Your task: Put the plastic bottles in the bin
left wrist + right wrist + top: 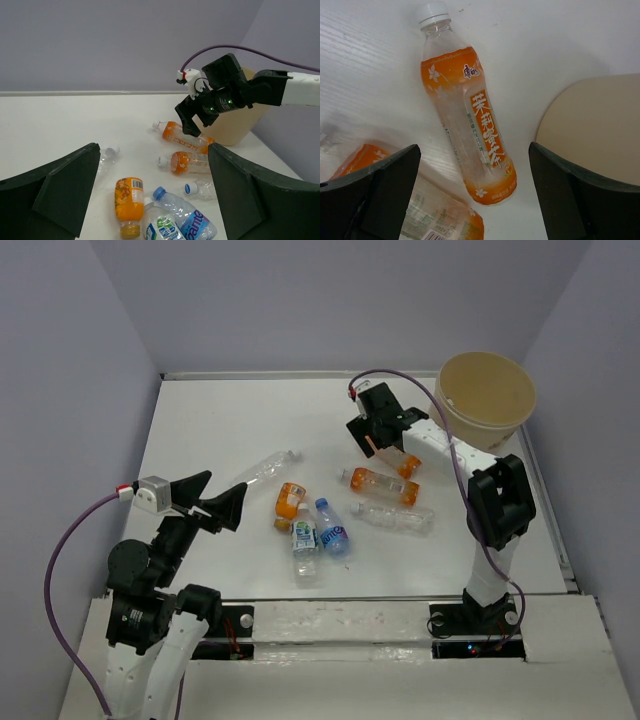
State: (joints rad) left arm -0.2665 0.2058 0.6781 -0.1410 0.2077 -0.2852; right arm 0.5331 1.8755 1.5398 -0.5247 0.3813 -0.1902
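The right gripper (192,127), jaws spread wide and empty, hangs over an orange bottle (470,125) lying on the white table (200,420) beside the bin (478,432) at upper right of the top view, while the left gripper (215,497), likewise spread and empty, sits lower left, other bottles (305,530) scattered mid-frame.

Right wrist view: the bin (600,125) is cut off at 3 o'clock, a second orange bottle (445,215) at 7 o'clock. From above, the right arm (438,443) half hides an orange bottle (409,466).
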